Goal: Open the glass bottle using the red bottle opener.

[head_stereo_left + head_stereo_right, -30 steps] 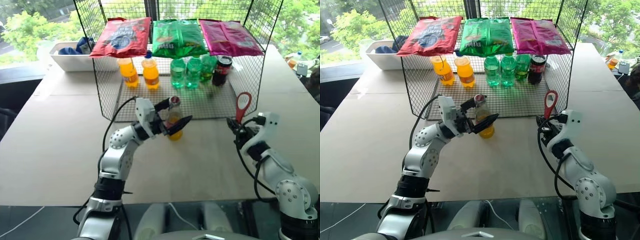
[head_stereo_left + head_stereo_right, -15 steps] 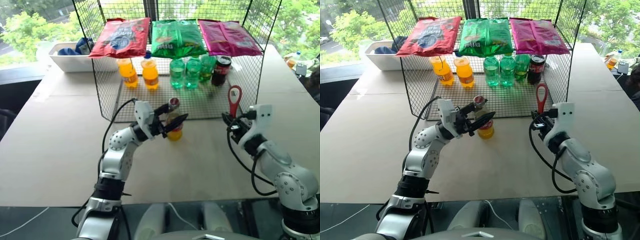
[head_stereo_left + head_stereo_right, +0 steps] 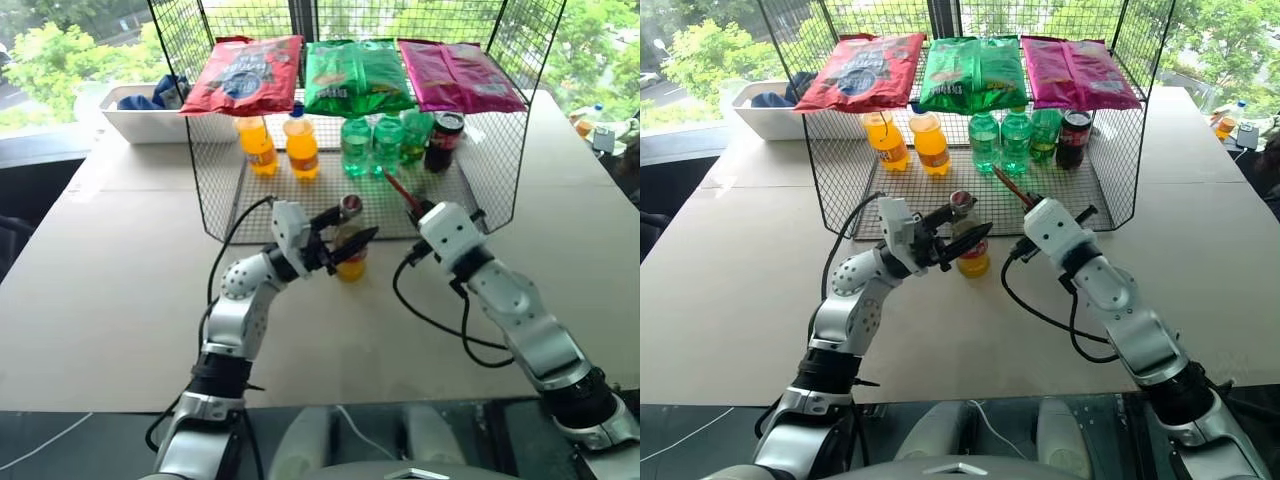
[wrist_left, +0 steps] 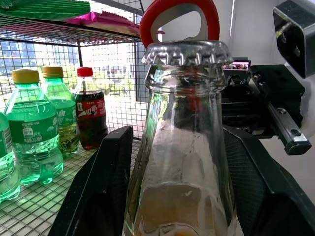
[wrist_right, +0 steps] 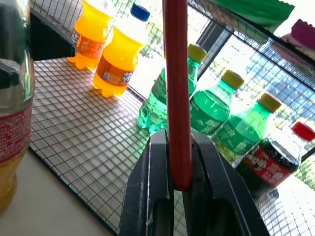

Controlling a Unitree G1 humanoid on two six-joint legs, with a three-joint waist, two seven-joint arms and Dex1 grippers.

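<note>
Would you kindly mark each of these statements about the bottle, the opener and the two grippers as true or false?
1. The left gripper is closed around the glass bottle. True.
2. The metal cap is already off the glass bottle. False: it sits crimped on the neck.
3. The right gripper is shut on the red bottle opener. True.
4. The glass bottle stands inside the wire rack. False: it stands on the table in front of the rack.
5. The red bottle opener lies flat on the table. False: it is held up in the air, to the right of the bottle.
</note>
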